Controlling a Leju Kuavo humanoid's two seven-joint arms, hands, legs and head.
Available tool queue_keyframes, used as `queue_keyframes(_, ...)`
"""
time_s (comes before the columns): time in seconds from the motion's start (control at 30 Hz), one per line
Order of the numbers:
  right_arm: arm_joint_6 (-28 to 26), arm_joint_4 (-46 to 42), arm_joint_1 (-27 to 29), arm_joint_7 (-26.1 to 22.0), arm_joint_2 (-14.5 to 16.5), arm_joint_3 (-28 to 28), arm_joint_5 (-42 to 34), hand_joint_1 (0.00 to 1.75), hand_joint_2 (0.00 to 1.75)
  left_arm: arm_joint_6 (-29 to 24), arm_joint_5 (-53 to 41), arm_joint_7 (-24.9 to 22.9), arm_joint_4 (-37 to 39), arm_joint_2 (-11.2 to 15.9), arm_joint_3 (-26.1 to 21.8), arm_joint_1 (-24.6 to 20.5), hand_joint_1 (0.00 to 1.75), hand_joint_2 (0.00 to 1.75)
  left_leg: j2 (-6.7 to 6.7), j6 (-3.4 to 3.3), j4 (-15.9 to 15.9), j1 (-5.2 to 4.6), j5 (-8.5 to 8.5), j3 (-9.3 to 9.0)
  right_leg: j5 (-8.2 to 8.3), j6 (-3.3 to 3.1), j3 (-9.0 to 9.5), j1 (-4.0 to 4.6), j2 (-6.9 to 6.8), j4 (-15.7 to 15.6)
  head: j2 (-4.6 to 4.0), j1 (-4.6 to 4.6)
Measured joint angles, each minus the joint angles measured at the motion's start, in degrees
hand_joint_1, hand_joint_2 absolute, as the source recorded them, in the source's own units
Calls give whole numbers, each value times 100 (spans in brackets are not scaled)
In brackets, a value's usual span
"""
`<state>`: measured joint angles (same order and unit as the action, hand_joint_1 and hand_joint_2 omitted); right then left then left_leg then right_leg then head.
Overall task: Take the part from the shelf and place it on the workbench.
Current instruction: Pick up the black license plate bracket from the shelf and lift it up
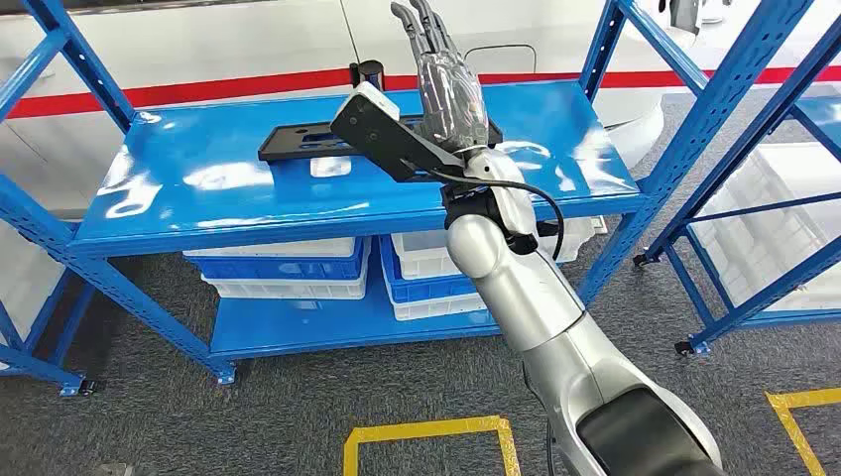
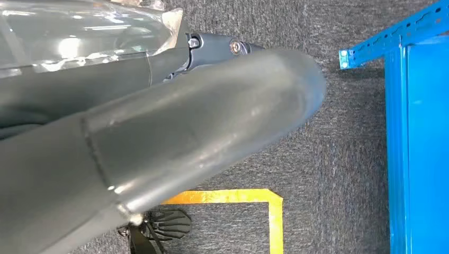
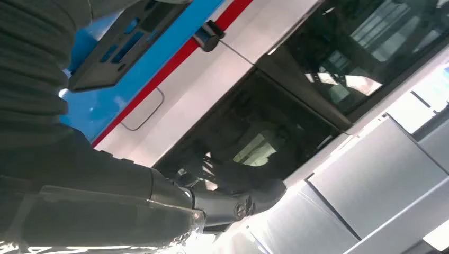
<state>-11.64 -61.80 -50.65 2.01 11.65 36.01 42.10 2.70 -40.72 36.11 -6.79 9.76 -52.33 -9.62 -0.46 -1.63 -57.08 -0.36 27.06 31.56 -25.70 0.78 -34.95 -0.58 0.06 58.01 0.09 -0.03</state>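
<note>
Shelving of blue metal (image 1: 298,203) stands in front of the robot, and on its upper deck lies the part (image 1: 317,142), a flat black plate with long slots cut in it. The plate rests flat near the back of the deck, and a small dark cylinder (image 1: 368,72) stands just behind it. The right hand (image 1: 446,84) is raised above the deck, over the right end of the plate; its fingers (image 1: 421,30) are stretched out straight, pointing away from the robot, and nothing is between them. I cannot tell if the hand touches the plate or only hangs over it. In the right wrist view the same plate (image 3: 119,45) shows beside the ribbed grey cover of the hand. Below the deck, white and blue plastic bins (image 1: 288,268) are stacked on the lower level. The left hand (image 2: 159,137) hangs over grey carpet (image 2: 349,159) with a yellow floor line (image 2: 275,217), near a blue shelf post (image 2: 418,132); whether its fingers are apart or together I cannot tell.
</note>
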Motion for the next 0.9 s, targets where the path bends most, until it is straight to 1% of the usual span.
queue_keyframes(0.07,-2,3,-2,-1,2,-3,-3,0,175,2,0,4,5,10,-14,5,0,0,2,36,-21,9,-4,-5,27,-43,24,-14,6,-9,0,-4)
queue_keyframes(0.1,-3,4,-4,-3,7,-4,-4,0,175,7,-1,8,10,21,-24,5,0,0,8,73,-76,24,5,17,51,-78,55,-30,12,-26,0,-10)
queue_keyframes(0.13,-5,5,-15,-5,16,-4,-5,0,175,10,-1,13,16,32,-32,4,0,0,13,108,-209,37,28,91,46,-110,99,-45,15,-38,0,-17)
queue_keyframes(0.17,-5,6,-27,-8,27,-3,-4,0,175,13,-1,16,19,45,-37,1,0,0,19,142,-433,54,86,224,35,-141,144,-61,17,-51,0,-25)
queue_keyframes(0.23,-7,15,-43,-11,38,-1,-4,0,175,18,0,20,24,61,-48,7,0,0,25,211,-1146,84,311,679,-16,-200,200,-62,18,-60,0,-38)
queue_keyframes(0.27,-7,24,-42,-12,38,1,-4,0,175,19,0,20,28,65,-53,16,0,0,26,237,-1456,100,419,914,-44,-216,225,-60,20,-60,0,-40)
queue_keyframes(0.3,-8,35,-38,-13,38,1,-4,0,175,20,0,20,33,67,-57,25,0,0,27,258,-1619,116,449,1091,-77,-221,257,-59,26,-59,0,-42)
queue_keyframes(0.33,-8,44,-34,-13,37,1,-5,0,175,21,0,20,39,69,-61,32,0,0,29,268,-1573,132,353,1162,-115,-214,299,-59,33,-59,0,-46)
queue_keyframes(0.37,-8,50,-32,-13,37,1,-7,0,175,24,0,20,45,73,-65,37,0,0,30,272,-1325,147,139,1124,-156,-203,353,-60,39,-59,0,-50)
queue_keyframes(0.4,-8,54,-33,-15,38,1,-10,0,175,28,0,20,48,80,-72,40,0,0,34,270,-921,160,-163,995,-206,-186,419,-61,44,-62,0,-52)
queue_keyframes(0.43,-9,57,-37,-19,39,1,-15,0,175,35,0,20,51,87,-84,41,0,0,38,266,-544,161,-380,856,-252,-163,485,-57,47,-63,0,-55)
queue_keyframes(0.47,-10,63,-52,-25,40,2,-22,0,175,48,-1,24,57,94,-98,42,0,0,45,248,-251,148,-472,738,-294,-132,524,-50,49,-67,0,-61)
queue_keyframes(0.5,-12,73,-68,-31,45,4,-28,0,175,62,-3,29,64,105,-113,50,0,0,51,216,-83,130,-508,655,-330,-96,545,-40,52,-77,0,-64)
queue_keyframes(0.57,-19,93,-95,-41,55,9,-43,0,175,88,-7,45,84,139,-146,78,0,0,59,125,-32,95,-419,587,-367,-17,579,-6,57,-68,0,-70)
queue_keyframes(0.6,-25,101,-100,-44,61,11,-47,0,175,97,-8,50,92,160,-162,92,0,0,58,78,-18,98,-443,543,-386,20,577,3,55,-39,0,-68)
queue_keyframes(0.63,-34,105,-109,-49,66,15,-51,0,175,104,-9,54,100,181,-178,99,0,0,53,37,-8,101,-432,503,-398,47,536,10,50,78,0,-67)
queue_keyframes(0.67,-45,110,-124,-56,70,19,-58,0,175,121,-11,56,105,202,-194,100,0,0,48,-2,0,102,-417,460,-430,62,402,8,45,302,0,-63)
queue_keyframes(0.7,-56,119,-135,-64,72,23,-73,0,175,139,-14,58,109,220,-210,101,0,0,40,-31,8,103,-400,431,-483,60,179,4,40,637,0,-64)
queue_keyframes(0.77,-77,160,-140,-87,69,29,-124,0,175,167,-18,49,126,255,-261,105,0,0,22,-72,8,89,-331,378,-681,16,-356,7,37,1380,0,-52)
queue_keyframes(0.8,-83,188,-131,-102,68,32,-154,0,175,162,-20,42,139,263,-296,114,0,0,10,-80,8,80,-288,335,-767,-3,-559,14,37,1578,0,-49)
queue_keyframes(0.83,-86,221,-125,-118,73,36,-180,0,175,145,-20,36,152,269,-336,129,0,0,0,-85,8,68,-239,277,-784,-8,-678,23,37,1606,0,-42)
queue_keyframes(0.87,-89,251,-122,-133,87,44,-199,0,175,118,-20,38,166,270,-379,152,0,0,-10,-86,8,52,-184,204,-690,4,-691,38,37,1426,0,-39)
queue_keyframes(0.9,-92,277,-125,-145,107,54,-213,0,175,91,-20,46,179,270,-417,179,0,0,-16,-84,9,36,-128,125,-499,20,-622,59,37,1094,0,-37)
